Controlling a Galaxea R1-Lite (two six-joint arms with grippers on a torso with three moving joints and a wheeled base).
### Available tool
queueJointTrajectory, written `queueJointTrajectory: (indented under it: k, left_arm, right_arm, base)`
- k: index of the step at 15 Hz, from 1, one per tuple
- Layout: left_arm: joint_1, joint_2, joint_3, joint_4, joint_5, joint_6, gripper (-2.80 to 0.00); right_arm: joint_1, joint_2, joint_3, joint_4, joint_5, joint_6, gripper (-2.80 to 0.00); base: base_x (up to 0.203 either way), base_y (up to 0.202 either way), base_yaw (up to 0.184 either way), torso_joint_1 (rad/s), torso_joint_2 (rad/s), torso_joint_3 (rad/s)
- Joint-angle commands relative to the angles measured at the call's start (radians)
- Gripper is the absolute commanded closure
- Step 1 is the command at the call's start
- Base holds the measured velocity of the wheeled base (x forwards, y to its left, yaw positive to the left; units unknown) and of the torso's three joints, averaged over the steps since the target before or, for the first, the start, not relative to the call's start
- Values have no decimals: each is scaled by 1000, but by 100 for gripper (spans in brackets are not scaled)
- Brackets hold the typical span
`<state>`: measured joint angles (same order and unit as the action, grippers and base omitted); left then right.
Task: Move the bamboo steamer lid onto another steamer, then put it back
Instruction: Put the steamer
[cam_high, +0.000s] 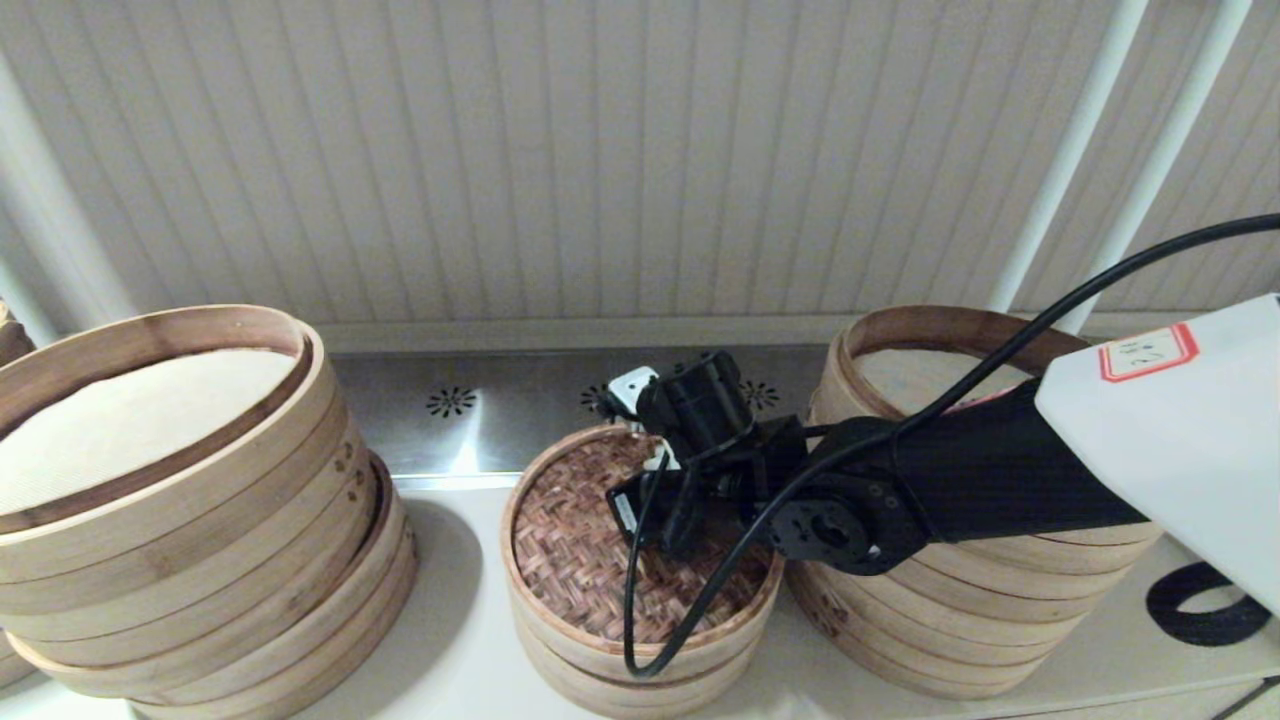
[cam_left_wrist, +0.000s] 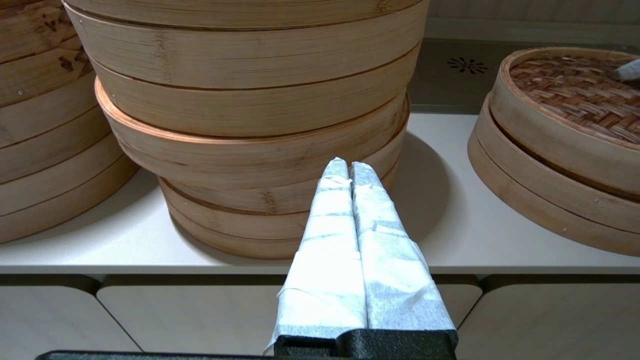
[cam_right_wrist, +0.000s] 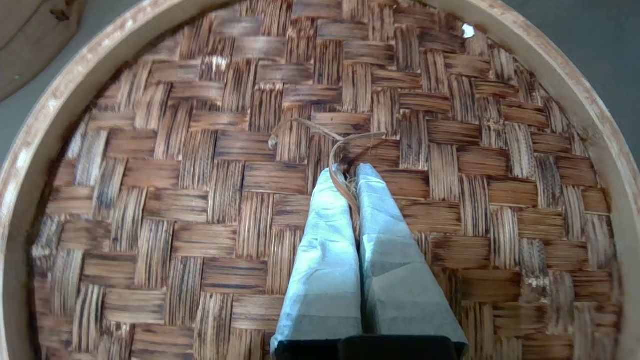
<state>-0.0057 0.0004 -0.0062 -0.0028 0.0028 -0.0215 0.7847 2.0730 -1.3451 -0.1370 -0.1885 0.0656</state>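
Observation:
The bamboo steamer lid (cam_high: 575, 545), dark herringbone weave inside a pale band rim, lies flat on a low round bamboo basket (cam_high: 600, 675) at the counter's middle. What is inside that basket is hidden by the lid. My right gripper (cam_right_wrist: 350, 172) reaches down onto the lid's centre and is shut on its thin bamboo strip handle loop (cam_right_wrist: 345, 145); the lid (cam_right_wrist: 200, 200) fills the right wrist view. In the head view the black wrist covers the fingers. My left gripper (cam_left_wrist: 349, 165) hangs shut and empty off the counter's front edge, with the lid (cam_left_wrist: 575, 90) far to its side.
A tall bamboo stack (cam_high: 200, 520) with a pale cloth liner stands left and another tall stack (cam_high: 1000, 600) right, close beside the low basket. A steel strip with vent holes (cam_high: 480, 410) runs behind. A black cable (cam_high: 635, 600) loops over the lid. The counter edge (cam_left_wrist: 150, 265) is in front.

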Motion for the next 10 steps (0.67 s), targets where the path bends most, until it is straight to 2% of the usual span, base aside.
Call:
queueJointTrajectory:
  k: [1,10]
  left_arm:
    - [0,0,0,-1,0,-1,0]
    - [0,0,0,0,0,0,0]
  right_arm:
    - [1,4,1,-3,0,2,0]
    - [7,33,-4,-4,-2,5,0]
  base:
    - [0,0,0,0,0,0]
    - [0,0,0,0,0,0]
